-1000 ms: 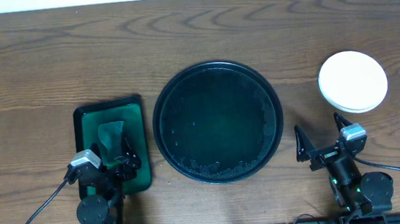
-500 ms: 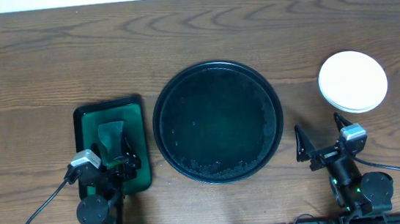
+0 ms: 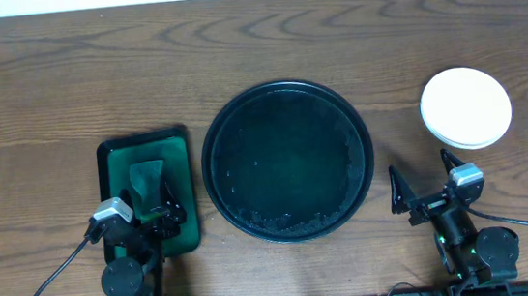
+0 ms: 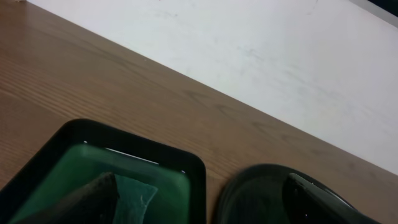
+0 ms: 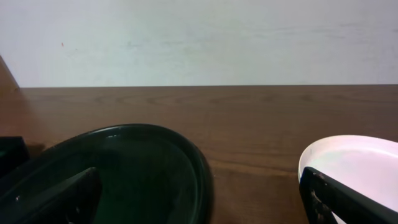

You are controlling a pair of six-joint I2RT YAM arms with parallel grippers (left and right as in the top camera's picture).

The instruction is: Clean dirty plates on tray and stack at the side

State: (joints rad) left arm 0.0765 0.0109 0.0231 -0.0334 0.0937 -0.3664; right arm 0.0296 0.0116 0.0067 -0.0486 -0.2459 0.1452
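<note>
Dark brown wood grain runs across the worktop (image 3: pixel 63 80), and a plain white wall (image 5: pixel 199 37) closes it off on the far side.

The left gripper (image 3: pixel 151 205) sits at the near left edge with its jaws spread wide. It hangs over the near half of a small green tray (image 3: pixel 107 153) that lies just left of the round one. A dark green cloth (image 3: pixel 147 174) lies in that small tray. In the left wrist view one finger (image 4: pixel 74 202) overlaps the cloth's near edge, but I cannot tell whether it touches the cloth. Nothing is clamped between the jaws.

The right gripper (image 3: pixel 422 170) sits at the near right, also wide apart and empty, with bare wood between its fingers. It lies between the round tray and the plates, somewhat nearer than both and touching neither.

The tray (image 3: pixel 218 123), large, round and black with a raised rim, lies in the middle of the worktop. Pale specks are scattered along the near part of its floor. The plates (image 3: pixel 465 107) rest off the tray on the far right, well apart from its rim. They show as a single white round pile with a clean top face, and the number in the pile cannot be counted from above. Black cables (image 3: pixel 44 286) trail from both grippers out to the near edge.
</note>
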